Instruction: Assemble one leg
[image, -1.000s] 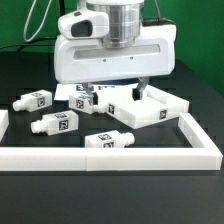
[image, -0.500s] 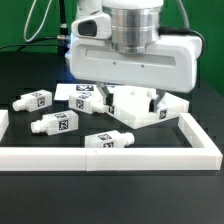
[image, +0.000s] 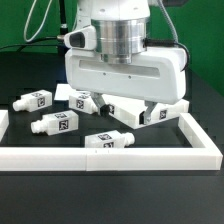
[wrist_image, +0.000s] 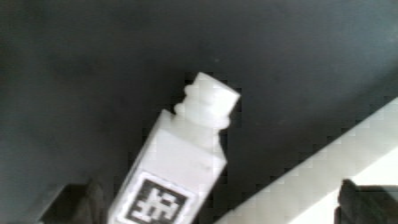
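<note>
We are hovering the gripper (image: 128, 112) with jaws spread wide, gripping nothing. The leg (wrist_image: 178, 165) is lying flat on the table (image: 40, 190) beneath them, untouched. We are judging the task barely begun: grasping, lifting and fitting it to the panel (image: 172, 103) are all left.

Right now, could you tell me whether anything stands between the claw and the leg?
Nothing visible does. In the wrist view the leg lies uncovered on the table, between the open claw's fingers.
</note>
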